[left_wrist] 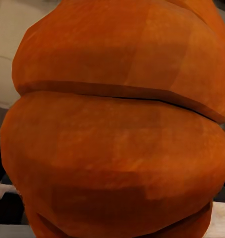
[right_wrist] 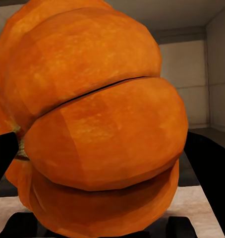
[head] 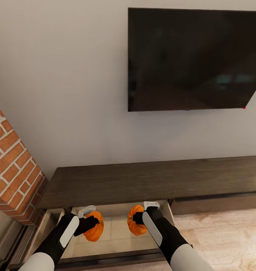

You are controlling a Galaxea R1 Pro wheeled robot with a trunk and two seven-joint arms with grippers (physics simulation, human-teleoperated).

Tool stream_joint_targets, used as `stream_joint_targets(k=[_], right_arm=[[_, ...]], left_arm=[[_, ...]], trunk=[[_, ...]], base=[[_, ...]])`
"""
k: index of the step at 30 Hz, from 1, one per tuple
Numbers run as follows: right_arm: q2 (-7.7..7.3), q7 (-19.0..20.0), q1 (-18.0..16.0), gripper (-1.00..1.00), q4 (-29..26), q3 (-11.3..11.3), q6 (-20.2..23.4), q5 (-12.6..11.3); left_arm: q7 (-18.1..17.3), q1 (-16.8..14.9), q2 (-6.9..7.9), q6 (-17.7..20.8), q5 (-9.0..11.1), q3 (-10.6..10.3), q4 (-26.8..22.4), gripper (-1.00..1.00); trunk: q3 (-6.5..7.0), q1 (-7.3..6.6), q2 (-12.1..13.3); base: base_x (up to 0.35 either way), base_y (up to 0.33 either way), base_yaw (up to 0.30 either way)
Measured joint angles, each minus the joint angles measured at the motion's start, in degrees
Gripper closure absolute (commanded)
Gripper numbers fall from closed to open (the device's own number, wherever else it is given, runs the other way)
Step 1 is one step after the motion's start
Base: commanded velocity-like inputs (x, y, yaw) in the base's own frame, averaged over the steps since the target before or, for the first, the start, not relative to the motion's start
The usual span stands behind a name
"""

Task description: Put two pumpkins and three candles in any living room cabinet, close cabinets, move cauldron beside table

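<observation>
Left hand (head: 91, 222) grasping ribbed orange pumpkin (head: 95, 227); right hand (head: 140, 218) grasping second pumpkin (head: 135, 221), over open drawer (head: 116, 235).

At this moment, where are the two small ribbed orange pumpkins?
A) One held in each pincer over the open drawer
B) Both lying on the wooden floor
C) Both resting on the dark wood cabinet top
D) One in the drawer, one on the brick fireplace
A: the left pincer grips one small ribbed orange pumpkin and the right pincer grips the other pumpkin, both above the pale-lined open drawer of the long dark brown wood cabinet.

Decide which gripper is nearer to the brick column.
Left. The left gripper holds its pumpkin on the drawer's side toward the brick column; the right gripper is farther along.
</observation>
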Motion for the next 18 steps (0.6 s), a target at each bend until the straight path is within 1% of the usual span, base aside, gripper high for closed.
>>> stream_joint_targets(k=[5,15,18], right_arm=[[0.00,0.00,0.00,1.00,0.00,0.00,0.00,0.00],[0.00,0.33,0.00,1.00,-0.12,0.00,0.07,-0.02],[0.00,0.34,0.00,1.00,-0.22,0.00,0.12,0.06]], left_arm=[[-0.06,0.01,-0.01,-1.20,0.06,-0.01,0.18,1.00],[-0.22,0.01,0.07,-1.34,0.18,-0.01,0.28,1.00],[-0.25,0.01,0.08,-1.36,0.29,-0.01,0.28,1.00]], trunk=[[-0.90,1.10,-2.00],[-2.69,3.29,-6.02],[-3.23,3.95,-7.22]], base=[[0.000,0.000,0.000],[0.000,0.000,0.000],[0.000,0.000,0.089]])
